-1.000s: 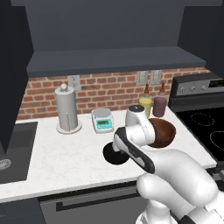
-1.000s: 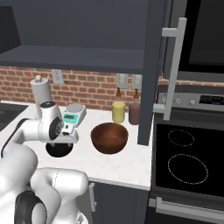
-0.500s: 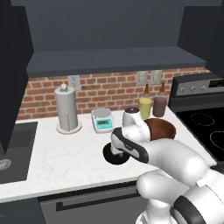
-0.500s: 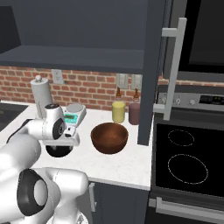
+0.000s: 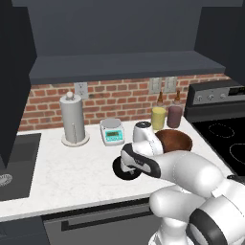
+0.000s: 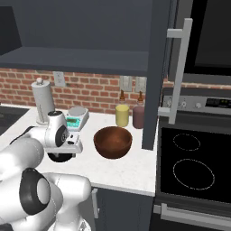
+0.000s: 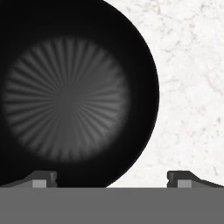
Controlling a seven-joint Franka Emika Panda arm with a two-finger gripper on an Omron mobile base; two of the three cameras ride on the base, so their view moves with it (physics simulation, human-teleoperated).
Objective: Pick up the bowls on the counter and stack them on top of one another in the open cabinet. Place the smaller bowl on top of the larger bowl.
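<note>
The smaller bowl (image 7: 65, 96), shallow and glossy black, sits on the white counter (image 7: 192, 65) right under my hand. My gripper (image 7: 113, 178) is open and straddles its rim, one fingertip (image 7: 41, 178) over the bowl's inside and the other over the counter. From the base, the gripper (image 5: 130, 165) hangs low over the black bowl (image 5: 122, 173), which also shows in the right base view (image 6: 61, 157). The larger bowl (image 5: 176, 139), reddish-brown, stands just right of it (image 6: 113, 142). The open cabinet (image 5: 124, 67) spans the wall above with a bare shelf.
Behind the bowls along the brick wall stand a paper towel holder (image 5: 72, 122), a small scale (image 5: 112, 131), a yellow jar (image 5: 159, 117) and a maroon jar (image 5: 174, 116). A stove (image 6: 189, 167) is at the right, a sink (image 5: 14, 162) at the left. A tall door handle (image 6: 180, 67) juts out right of the shelf.
The hand has sunk a little lower over the black bowl while the arm's elbow swung round. The jaws stayed open and both bowls kept their places.
</note>
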